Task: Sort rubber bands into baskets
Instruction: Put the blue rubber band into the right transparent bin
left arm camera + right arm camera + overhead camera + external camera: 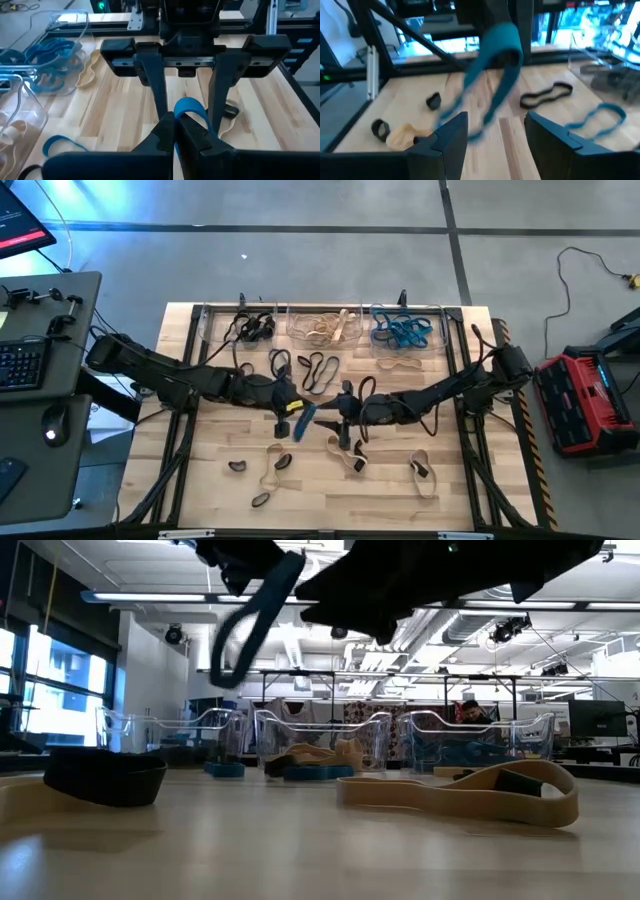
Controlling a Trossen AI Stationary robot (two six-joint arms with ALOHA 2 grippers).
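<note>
The left gripper (298,418) is clenching a blue rubber band (302,424) above the middle of the wooden table (200,480). In the left wrist view its fingers (165,135) are pressed together on the blue loop (190,111), which is hanging free below them. The right gripper (342,408) is facing it just beside the band, jaws released and spread, holding nothing; in the right wrist view the band (495,60) is dangling ahead of the gap between those fingers (452,132).

Three clear baskets are standing in a row along the far edge: the left basket (212,332) is holding black bands, the middle basket (296,332) tan bands, and the right basket (438,332) blue bands (402,332). Loose bands are lying on the table: a black loop and a blue loop near the baskets, a tan band (398,364) in front of the right basket, and tan and black pieces (275,468) toward the near edge.

Judged from this arrangement, the step in hand is carrying the blue band to the right basket, or handing it to the right gripper first.

- If transferring, close the right jaws around the hanging loop before the left gripper lets go.
- Keep the loop lifted clear of the basket walls during travel.
- Release only when the band is hanging inside the rim, since a floppy loop may drape over the wall.
</note>
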